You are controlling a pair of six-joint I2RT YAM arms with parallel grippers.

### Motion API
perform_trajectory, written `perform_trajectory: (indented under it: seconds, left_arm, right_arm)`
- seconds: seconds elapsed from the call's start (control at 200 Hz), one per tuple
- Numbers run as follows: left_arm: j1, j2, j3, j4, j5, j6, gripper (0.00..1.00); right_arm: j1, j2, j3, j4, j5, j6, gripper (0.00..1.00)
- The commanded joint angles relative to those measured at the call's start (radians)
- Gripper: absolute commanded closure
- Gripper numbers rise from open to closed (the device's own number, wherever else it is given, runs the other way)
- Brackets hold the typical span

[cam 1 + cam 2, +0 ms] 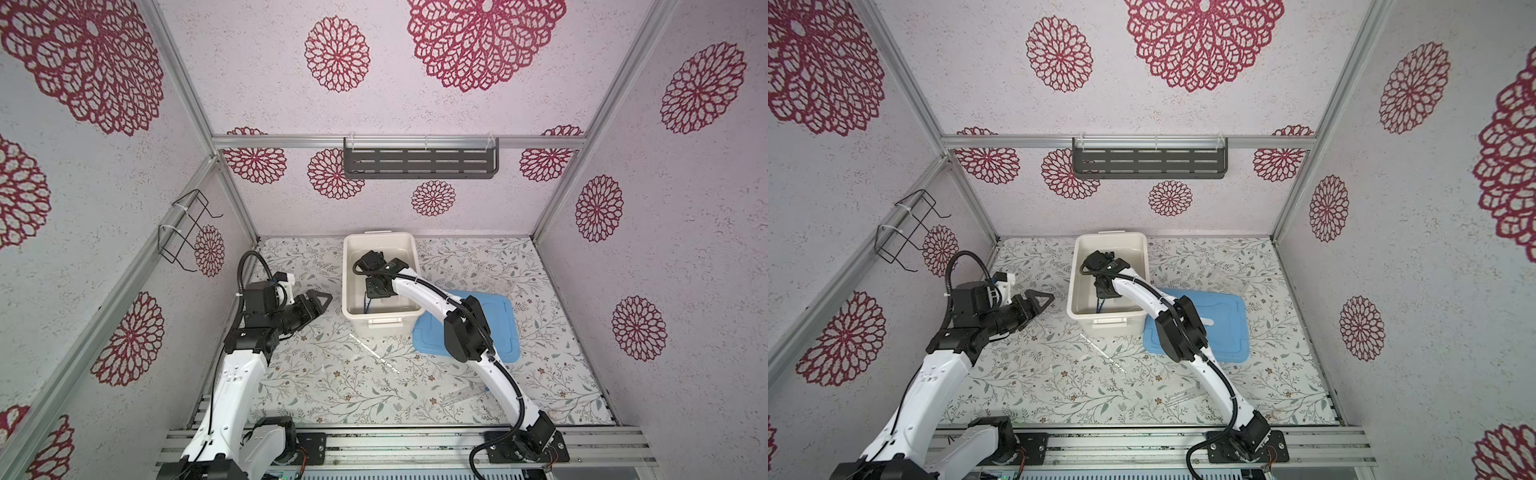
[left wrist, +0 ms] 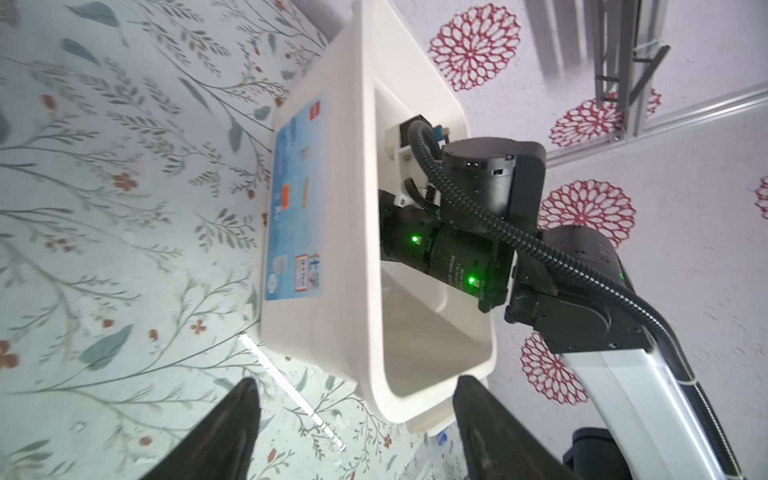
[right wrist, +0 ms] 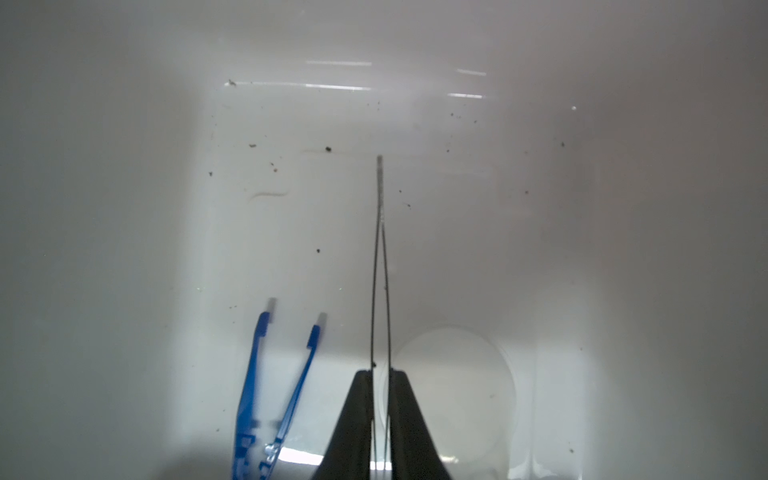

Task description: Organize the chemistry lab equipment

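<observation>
My right gripper point(image 3: 381, 374) reaches down inside the white bin point(image 1: 349, 266), shut on thin metal tweezers point(image 3: 380, 199) whose tip points at the bin floor. Blue tweezers point(image 3: 252, 374) and a clear round dish point(image 3: 453, 395) lie on that floor beside it. The blue tweezers point(image 1: 366, 305) also show in a top view. My left gripper point(image 1: 316, 301) hovers open and empty left of the bin. On the table in front of the bin lies a thin white marked stick point(image 1: 374, 349) point(image 2: 291, 390). A clear tube point(image 1: 461, 395) lies near the front, by the right arm.
The bin's blue lid point(image 1: 507, 328) lies flat right of the bin, partly under the right arm. A clear rack point(image 1: 490, 278) stands behind the lid. A grey shelf point(image 1: 419, 162) hangs on the back wall and a wire holder point(image 1: 183, 232) on the left wall.
</observation>
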Motion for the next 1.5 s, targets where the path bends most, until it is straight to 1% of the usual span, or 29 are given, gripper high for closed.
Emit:
perform_trajectory:
  seconds: [0.0, 0.175, 0.31, 0.415, 0.53, 0.645, 0.756, 0.796, 0.861, 0.891, 0.916, 0.946, 0.971, 1.026, 1.081, 1.096, 1.136, 1.251, 1.386, 1.496]
  left_arm:
    - [0.013, -0.039, -0.019, -0.124, -0.099, 0.067, 0.22]
    - [0.044, -0.049, -0.027, -0.19, -0.184, 0.069, 0.22]
    - [0.062, -0.058, -0.011, -0.279, -0.293, 0.089, 0.21]
    - [0.079, -0.069, -0.019, -0.296, -0.299, 0.097, 0.21]
    - [0.082, -0.074, -0.038, -0.281, -0.298, 0.075, 0.21]
    - [0.082, -0.076, -0.055, -0.247, -0.296, 0.041, 0.21]
    - [0.085, -0.076, -0.063, -0.219, -0.308, 0.017, 0.21]
    - [0.084, -0.074, -0.067, -0.208, -0.308, 0.011, 0.21]
    - [0.085, -0.065, -0.075, -0.191, -0.302, 0.001, 0.21]
    - [0.084, -0.059, -0.08, -0.18, -0.3, -0.004, 0.21]
    - [0.085, -0.054, -0.087, -0.171, -0.294, -0.009, 0.21]
    - [0.085, -0.048, -0.094, -0.158, -0.283, -0.016, 0.21]
    - [0.087, -0.041, -0.1, -0.148, -0.275, -0.021, 0.21]
    - [0.088, -0.028, -0.116, -0.122, -0.253, -0.035, 0.21]
    - [0.087, -0.014, -0.127, -0.106, -0.242, -0.04, 0.22]
    - [0.088, -0.011, -0.129, -0.103, -0.241, -0.042, 0.22]
    - [0.087, -0.004, -0.134, -0.097, -0.242, -0.041, 0.22]
    - [0.088, 0.007, -0.146, -0.067, -0.237, -0.052, 0.22]
    - [0.088, 0.024, -0.162, -0.023, -0.213, -0.079, 0.22]
    - [0.089, 0.042, -0.174, 0.003, -0.188, -0.1, 0.22]
  right_arm:
    - [-0.011, -0.025, 0.018, 0.02, 0.01, -0.015, 0.8]
    - [-0.011, -0.083, 0.018, 0.06, 0.02, -0.06, 0.67]
    - [-0.011, -0.143, 0.02, 0.089, 0.029, -0.129, 0.66]
    - [-0.009, -0.228, 0.018, 0.097, 0.015, -0.176, 0.65]
    - [0.007, -0.342, -0.004, 0.097, 0.005, -0.256, 0.65]
    - [0.041, -0.49, -0.109, 0.113, 0.015, -0.351, 0.65]
    - [0.098, -0.646, -0.273, 0.144, 0.024, -0.423, 0.65]
    - [0.135, -0.702, -0.341, 0.161, 0.029, -0.458, 0.65]
    - [0.217, -0.782, -0.443, 0.175, 0.046, -0.57, 0.65]
    - [0.261, -0.812, -0.485, 0.168, 0.056, -0.627, 0.63]
    - [0.294, -0.837, -0.515, 0.158, 0.081, -0.645, 0.6]
    - [0.328, -0.862, -0.545, 0.137, 0.103, -0.646, 0.59]
    - [0.349, -0.881, -0.572, 0.118, 0.092, -0.64, 0.59]
    - [0.385, -0.929, -0.644, 0.081, 0.003, -0.618, 0.59]
    - [0.412, -0.978, -0.748, 0.081, -0.092, -0.601, 0.58]
    - [0.447, -0.99, -0.781, 0.085, -0.112, -0.598, 0.58]
    - [0.48, -1.016, -0.861, 0.101, -0.142, -0.583, 0.57]
    - [0.515, -1.041, -1.035, 0.146, -0.157, -0.506, 0.57]
    - [0.512, -1.064, -1.214, 0.274, -0.148, -0.464, 0.58]
    - [0.498, -1.056, -1.318, 0.375, -0.133, -0.429, 0.57]
